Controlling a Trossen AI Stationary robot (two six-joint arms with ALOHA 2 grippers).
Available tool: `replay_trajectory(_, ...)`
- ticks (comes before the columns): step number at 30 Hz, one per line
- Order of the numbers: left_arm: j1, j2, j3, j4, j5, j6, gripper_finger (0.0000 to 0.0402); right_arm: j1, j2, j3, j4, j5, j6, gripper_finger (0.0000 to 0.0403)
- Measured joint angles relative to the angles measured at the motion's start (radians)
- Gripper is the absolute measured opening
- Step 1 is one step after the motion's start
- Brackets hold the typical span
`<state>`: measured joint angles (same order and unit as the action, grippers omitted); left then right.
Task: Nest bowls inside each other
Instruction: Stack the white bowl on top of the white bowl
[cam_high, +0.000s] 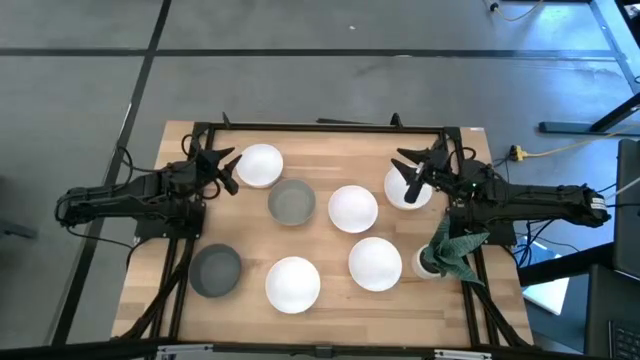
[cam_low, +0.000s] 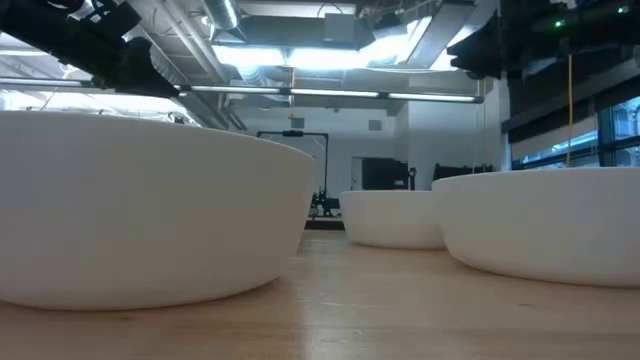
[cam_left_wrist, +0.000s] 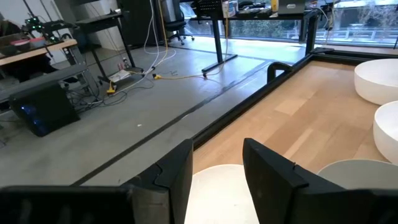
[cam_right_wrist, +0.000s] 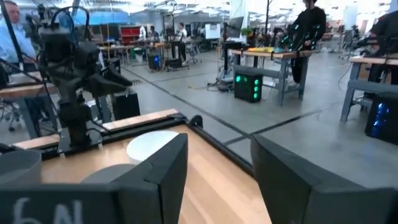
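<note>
Seven bowls stand on their bases on the wooden table (cam_high: 330, 140). Five are white: far left (cam_high: 262, 165), middle (cam_high: 352, 208), far right (cam_high: 398, 190), near right (cam_high: 375, 263) and near middle (cam_high: 293, 284). Two are grey: one (cam_high: 291, 201) at the middle left, one (cam_high: 216, 270) at the near left. My left gripper (cam_high: 232, 170) is open and hovers at the left rim of the far-left white bowl (cam_left_wrist: 217, 193), touching nothing. My right gripper (cam_high: 405, 172) is open and hovers over the far-right white bowl, touching nothing. In the wrist views, my left gripper (cam_left_wrist: 217, 149) and my right gripper (cam_right_wrist: 217, 143) both show a wide gap.
A small white pot (cam_high: 424, 263) with a green cloth (cam_high: 455, 250) stands at the table's right edge, under my right arm. A black frame (cam_high: 320, 127) runs along the table's far edge and sides. People and desks show in the room beyond (cam_right_wrist: 12, 31).
</note>
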<state>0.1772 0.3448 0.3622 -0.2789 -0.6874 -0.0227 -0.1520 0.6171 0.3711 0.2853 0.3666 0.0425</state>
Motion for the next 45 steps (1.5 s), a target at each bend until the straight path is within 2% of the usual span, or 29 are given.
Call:
replay_trajectory(5, 0.0, 0.0, 0.0, 0.0, 0.0, 0.0, 0.0135, 0.0, 0.049, 0.046, -0.028, -0.033, -0.001, 0.0177)
replay_trajectory(8, 0.0, 0.0, 0.0, 0.0, 0.0, 0.03, 0.0135, -0.003, 0.088, 0.093, -0.106, -0.044, -0.002, 0.0177)
replay_trajectory(12, 0.0, 0.0, 0.0, 0.0, 0.0, 0.113, 0.0135, -0.024, 0.146, 0.184, -0.331, -0.03, 0.002, 0.0177)
replay_trajectory(17, 0.0, 0.0, 0.0, 0.001, 0.0, 0.122, 0.0135, -0.057, 0.219, 0.295, -0.652, -0.008, 0.067, 0.0177)
replay_trajectory(22, 0.0, 0.0, 0.0, 0.001, 0.001, 0.083, 0.0135, -0.102, 0.26, 0.371, -0.819, -0.119, 0.182, 0.0177)
replay_trajectory(26, 0.0, 0.0, 0.0, 0.002, 0.001, 0.023, 0.0135, -0.133, 0.279, 0.415, -0.838, -0.181, 0.245, 0.0177)
replay_trajectory(35, 0.0, 0.0, 0.0, 0.003, 0.003, -0.083, 0.0135, -0.15, 0.299, 0.477, -0.834, -0.185, 0.188, 0.0177)
replay_trajectory(37, 0.0, 0.0, 0.0, -0.004, 0.054, -0.095, 0.0135, -0.151, 0.299, 0.477, -0.835, -0.185, 0.184, 0.0177)
replay_trajectory(41, 0.0, 0.018, 0.0, -0.017, 0.234, -0.074, 0.0135, -0.161, 0.307, 0.477, -0.827, -0.185, 0.151, 0.0177)
replay_trajectory(45, 0.0, 0.07, 0.0, -0.008, 0.286, -0.106, 0.0135, -0.18, 0.323, 0.477, -0.82, -0.184, 0.135, 0.0177)
